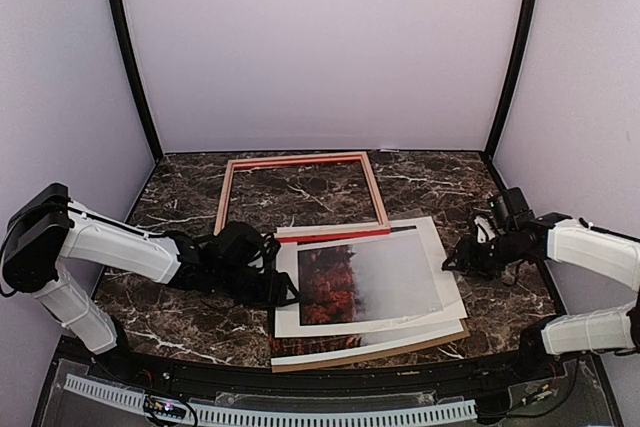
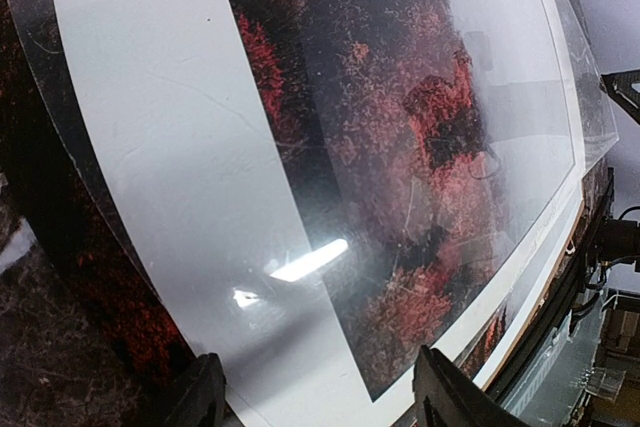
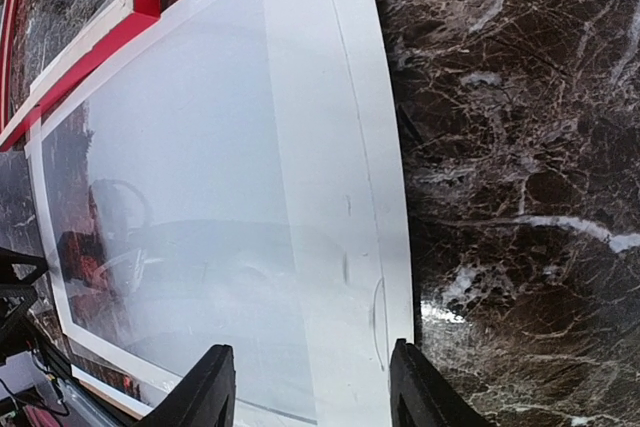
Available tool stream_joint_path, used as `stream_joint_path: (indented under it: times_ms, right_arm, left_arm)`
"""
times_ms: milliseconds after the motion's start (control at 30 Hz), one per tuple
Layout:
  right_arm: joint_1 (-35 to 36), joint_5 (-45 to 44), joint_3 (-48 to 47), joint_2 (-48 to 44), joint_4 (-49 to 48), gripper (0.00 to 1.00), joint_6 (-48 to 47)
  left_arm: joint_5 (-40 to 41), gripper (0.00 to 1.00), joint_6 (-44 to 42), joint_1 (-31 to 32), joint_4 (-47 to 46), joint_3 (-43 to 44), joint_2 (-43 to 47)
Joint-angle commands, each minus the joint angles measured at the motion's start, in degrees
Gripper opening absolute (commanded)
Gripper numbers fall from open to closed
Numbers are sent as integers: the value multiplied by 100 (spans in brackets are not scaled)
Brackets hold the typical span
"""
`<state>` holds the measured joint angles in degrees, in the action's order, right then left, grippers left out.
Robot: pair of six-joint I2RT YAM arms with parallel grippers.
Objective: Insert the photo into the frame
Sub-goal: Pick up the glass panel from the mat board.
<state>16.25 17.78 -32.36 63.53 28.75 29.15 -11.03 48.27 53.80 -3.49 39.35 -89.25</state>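
Well, lilac walls [image 1: 320, 47] surround dark marble [image 1: 170, 312] bearing the frame [image 1: 222, 197].

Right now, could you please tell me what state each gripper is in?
Left gripper: jaws open, gripping nothing, near the photo.
Right gripper: jaws open, gripping nothing, by the white mat edge.

A robot lab's test booth: plain pale walls [image 1: 320, 47] and black corner posts [image 1: 131, 57] stand beyond the left claw [image 1: 288, 292] and right claw [image 1: 448, 261], marble-patterned tabletop [image 1: 440, 177] beneath them, slotted cable duct [image 1: 300, 415] in front of them.
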Motion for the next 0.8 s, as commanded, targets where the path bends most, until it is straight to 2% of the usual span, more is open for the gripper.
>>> stream_joint_path:
  times_ms: [0,267,467,767]
  right_arm:
    - [170,266,-191,92,-35,53,-39]
    - [221,455,-163,59,-92,43,17]
    - [221,968,24,0,-241,37,63]
    - [221,1008,181,-1,-196,32,30]
  left_arm:
    - [23,67,13,60,237,-229,-230]
    - [39,67,-2,54,224,-235,-213]
    - [33,67,-2,53,216,-259,-205]
    - [114,66,29,56,249,-322,-39]
